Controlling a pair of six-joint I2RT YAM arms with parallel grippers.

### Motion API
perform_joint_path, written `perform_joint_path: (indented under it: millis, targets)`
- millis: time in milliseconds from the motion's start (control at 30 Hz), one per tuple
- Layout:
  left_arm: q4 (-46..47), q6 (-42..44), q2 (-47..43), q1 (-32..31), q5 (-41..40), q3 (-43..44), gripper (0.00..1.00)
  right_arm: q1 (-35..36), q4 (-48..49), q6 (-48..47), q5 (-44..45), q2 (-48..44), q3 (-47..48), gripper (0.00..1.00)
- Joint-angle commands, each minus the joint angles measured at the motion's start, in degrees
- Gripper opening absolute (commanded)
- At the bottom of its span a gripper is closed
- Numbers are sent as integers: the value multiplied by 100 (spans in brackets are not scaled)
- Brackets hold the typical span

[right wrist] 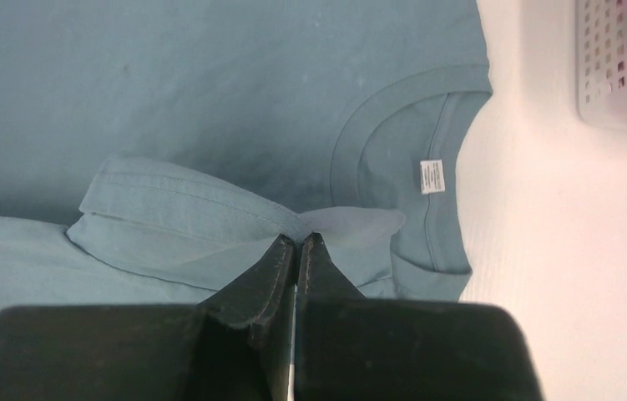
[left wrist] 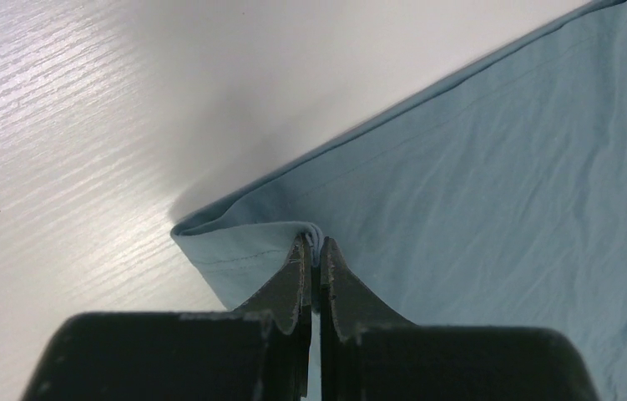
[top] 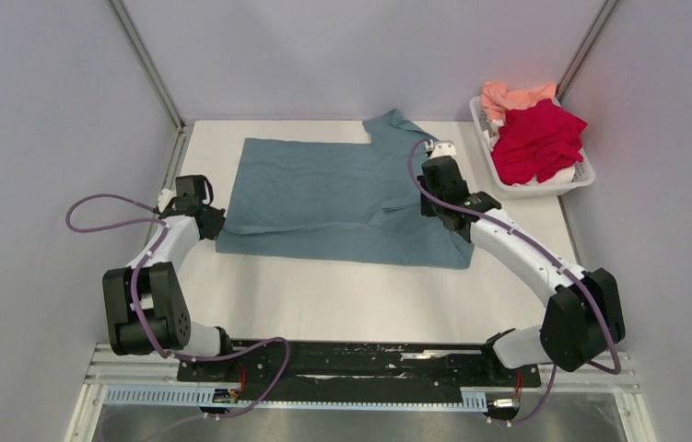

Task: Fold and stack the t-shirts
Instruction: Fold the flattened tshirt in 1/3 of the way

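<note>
While the teal t-shirt (top: 342, 198) lies spread on the counter (top: 323, 295), the left tool (left wrist: 315, 251) is clamped tight on its hem corner and the right tool (right wrist: 297, 244) on a sleeve fold beside the collar, the near side already brought over and both seemingly about to let go.

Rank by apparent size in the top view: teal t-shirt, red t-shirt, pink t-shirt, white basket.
1. teal t-shirt, spread flat, by far largest.
2. white basket, by outline; mostly covered.
3. red t-shirt, bunched inside it.
4. pink t-shirt, partly hidden behind the red, so unsure.
</note>
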Motion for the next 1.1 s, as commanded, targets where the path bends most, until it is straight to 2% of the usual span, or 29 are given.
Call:
perform_joint_path:
  millis: [0, 133, 200, 233, 267, 300, 333, 367, 400, 433, 467, 500, 567, 600, 800, 900, 1000, 1067]
  targets:
    - [197, 52, 214, 12, -223, 322, 0, -111, 525, -428, -122, 270, 322, 1]
    - [232, 195, 556, 13, 3, 556, 2, -299, 615, -613, -203, 779, 591, 4]
    - [210, 231, 730, 12, 58, 651, 14, -451, 653, -600, -276, 1170, 787, 6]
    - [192, 251, 843, 14, 101, 739, 37, -521, 725, -630, -323, 1372, 901, 7]
    - [154, 303, 897, 13, 124, 790, 52, -604, 835, -673, -337, 1629, 1013, 8]
    - [133, 336, 975, 17, 179, 912, 73, -688, 920, -736, -382, 1899, 1217, 9]
    - [28, 388, 998, 10, 180, 991, 81, -777, 964, -774, -387, 2235, 1502, 11]
    - [-35, 418, 994, 12, 166, 1147, 95, -854, 947, -811, -270, 2583, 2002, 14]
    - [-146, 490, 968, 12, 165, 1223, 97, -909, 853, -962, -68, 2985, 2354, 25]
    - [-228, 508, 889, 10, 145, 1372, 99, -944, 779, -1041, 448, 3220, 2665, 58]
    - [-348, 506, 828, 11, 137, 1419, 100, -965, 463, -930, 763, 3414, 3027, 69]
    - [-351, 516, 674, 10, 184, 1447, 100, -969, 38, -689, 949, 3502, 3353, 76]
    - [-290, 570, 449, 5, 420, 1384, 100, -962, -252, -437, 579, 3259, 3298, 87]
    - [-186, 664, 388, 4, 556, 1305, 100, -962, -136, -393, 229, 2993, 3018, 97]
    - [441, 1075, 91, -326, 1715, 743, 100, -926, 555, 201, -2187, 1583, 1125, 100]
    - [756, 1371, 126, -591, 2124, 546, 100, -917, 1186, 478, -2937, 1239, 292, 100]
    - [694, 1529, 278, -812, 2080, 456, 100, -811, 1534, 443, -3773, 1399, 183, 100]
    - [803, 1576, 342, -935, 2179, 334, 100, -639, 1542, 398, -3815, 1679, 386, 100]
